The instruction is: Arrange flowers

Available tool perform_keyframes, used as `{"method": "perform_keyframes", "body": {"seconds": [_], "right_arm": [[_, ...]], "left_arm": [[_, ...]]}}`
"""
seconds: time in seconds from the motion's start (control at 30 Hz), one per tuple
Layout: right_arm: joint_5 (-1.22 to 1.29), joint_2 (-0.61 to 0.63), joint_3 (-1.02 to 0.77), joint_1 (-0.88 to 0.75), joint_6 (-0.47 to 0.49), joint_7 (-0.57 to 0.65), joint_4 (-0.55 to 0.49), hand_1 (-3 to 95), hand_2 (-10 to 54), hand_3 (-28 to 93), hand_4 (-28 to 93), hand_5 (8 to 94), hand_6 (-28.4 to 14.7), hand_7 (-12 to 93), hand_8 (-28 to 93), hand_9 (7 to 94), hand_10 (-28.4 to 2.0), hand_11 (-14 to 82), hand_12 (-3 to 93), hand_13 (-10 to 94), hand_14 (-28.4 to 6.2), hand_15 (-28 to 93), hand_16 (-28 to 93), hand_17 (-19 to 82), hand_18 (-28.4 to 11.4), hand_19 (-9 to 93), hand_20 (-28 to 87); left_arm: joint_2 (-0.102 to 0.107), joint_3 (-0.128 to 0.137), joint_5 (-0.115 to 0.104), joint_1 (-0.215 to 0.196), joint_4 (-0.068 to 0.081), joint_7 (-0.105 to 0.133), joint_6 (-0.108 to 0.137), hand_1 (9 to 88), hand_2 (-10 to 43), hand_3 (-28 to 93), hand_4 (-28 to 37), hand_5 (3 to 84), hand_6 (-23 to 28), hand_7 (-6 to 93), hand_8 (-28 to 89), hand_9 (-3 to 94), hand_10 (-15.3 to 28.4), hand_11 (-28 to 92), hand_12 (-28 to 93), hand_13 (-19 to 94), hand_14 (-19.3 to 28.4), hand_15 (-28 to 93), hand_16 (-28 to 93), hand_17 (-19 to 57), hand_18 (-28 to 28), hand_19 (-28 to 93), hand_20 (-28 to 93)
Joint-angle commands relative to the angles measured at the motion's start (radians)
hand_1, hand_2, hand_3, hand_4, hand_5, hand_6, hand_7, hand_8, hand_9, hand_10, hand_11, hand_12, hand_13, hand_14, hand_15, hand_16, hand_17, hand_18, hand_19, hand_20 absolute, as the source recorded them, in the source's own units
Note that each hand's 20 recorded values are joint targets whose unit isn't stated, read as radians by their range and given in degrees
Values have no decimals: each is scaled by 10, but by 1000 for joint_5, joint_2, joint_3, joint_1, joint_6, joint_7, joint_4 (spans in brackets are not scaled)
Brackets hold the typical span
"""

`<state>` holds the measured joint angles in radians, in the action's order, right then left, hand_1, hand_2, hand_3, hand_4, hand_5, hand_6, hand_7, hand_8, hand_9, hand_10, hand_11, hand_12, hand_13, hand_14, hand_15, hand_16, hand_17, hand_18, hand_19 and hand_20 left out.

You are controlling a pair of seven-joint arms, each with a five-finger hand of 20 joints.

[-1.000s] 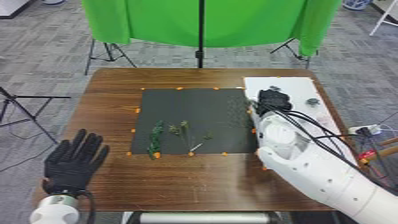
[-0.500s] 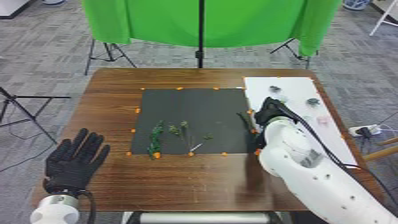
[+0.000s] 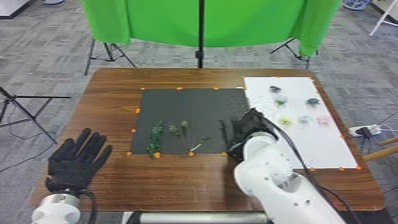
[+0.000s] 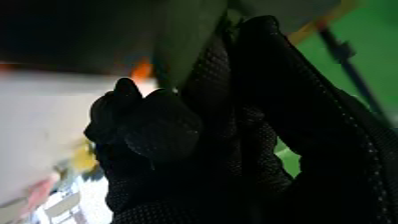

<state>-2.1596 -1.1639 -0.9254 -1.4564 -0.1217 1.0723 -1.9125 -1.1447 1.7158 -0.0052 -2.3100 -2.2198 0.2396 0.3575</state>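
Right hand (image 3: 251, 125) curled round a leaf (image 4: 189, 37)

From the wrist view I get my right hand (image 4: 182, 175) close up, fingers curled in round the blurred green leaf, with the yellow flower (image 4: 84, 160) and pink flower (image 4: 40, 192) beyond. The head view places that hand over the right edge of the dark mat (image 3: 191, 105), beside the white sheet (image 3: 311, 150) where the flowers lie. It also gives me the sprig (image 3: 154, 140) and stems (image 3: 185, 131) on the mat's near left part, and my left hand (image 3: 73, 167), fingers wide, at the table's left.

Orange marks (image 3: 157, 155) edge the mat on the brown table (image 3: 151, 185). Behind, a green cloth (image 3: 160, 22) hangs over grey flooring (image 3: 53, 60).
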Motion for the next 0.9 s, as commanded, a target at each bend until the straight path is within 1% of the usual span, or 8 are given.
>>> {"method": "perform_keyframes", "body": {"seconds": [0.03,0.2,0.33,0.37,0.5,0.7,0.83,0.9], "right_arm": [[18,-37,46,-9,-68,33,24,536,-95,726,-147,721,-47,444,208,837,-128,380,434,788,-110,749,312,413,-284,928,363],[60,-35,36,-7,-71,21,28,503,-95,721,-160,696,-53,447,170,816,-139,417,414,784,-109,752,316,412,-284,932,361],[74,-23,20,-5,-94,37,32,476,-95,712,-164,698,-69,375,177,792,-170,441,332,758,-128,754,314,385,-284,925,358],[78,-24,15,-3,-94,40,34,473,-95,711,-164,696,-69,372,176,791,-173,441,325,755,-131,754,313,382,-284,924,357],[93,-23,4,-5,-83,45,30,462,-95,708,-164,693,-71,368,173,786,-178,447,303,750,-135,757,306,378,-284,922,354],[68,-2,-11,-29,-82,55,-3,435,-95,727,-166,701,-85,299,153,782,-184,446,285,745,-137,757,299,371,-284,918,353],[60,22,-25,-34,-53,46,-25,398,-72,747,-165,743,-94,213,71,807,-185,411,268,758,-138,742,288,377,-284,914,352],[50,37,-47,-42,-55,28,-46,387,-60,747,-163,751,-93,208,10,815,-185,398,270,762,-138,735,291,379,-284,913,353]], "left_arm": [[4,-11,-10,-2,7,-7,29,299,190,772,-228,524,97,200,-91,438,166,245,127,311,153,409,-69,-39,129,313,151],[2,-9,-7,2,9,-10,27,299,190,773,-228,524,97,200,-92,438,165,247,128,312,152,409,-71,-40,129,314,151],[0,-6,-30,-4,9,6,37,299,190,773,-228,525,97,200,-92,438,165,247,128,312,152,410,-71,-40,130,314,151],[-2,-3,-28,-8,7,5,37,299,190,773,-229,525,97,201,-92,438,165,248,128,312,152,410,-71,-40,130,315,151],[-4,-1,-35,-8,8,7,38,300,190,774,-229,525,97,203,-92,439,165,251,129,313,152,416,-69,-42,131,318,153],[-8,2,-29,-9,7,2,36,300,190,775,-229,526,97,206,-94,439,165,255,129,313,151,421,-71,-42,131,320,153],[-10,9,-27,-17,5,5,35,300,190,774,-230,526,97,208,-94,440,166,257,129,313,152,422,-72,-43,132,322,154],[-14,6,-28,-15,4,7,33,301,191,774,-231,526,97,209,-94,440,167,258,129,314,151,423,-72,-43,132,323,154]]}}
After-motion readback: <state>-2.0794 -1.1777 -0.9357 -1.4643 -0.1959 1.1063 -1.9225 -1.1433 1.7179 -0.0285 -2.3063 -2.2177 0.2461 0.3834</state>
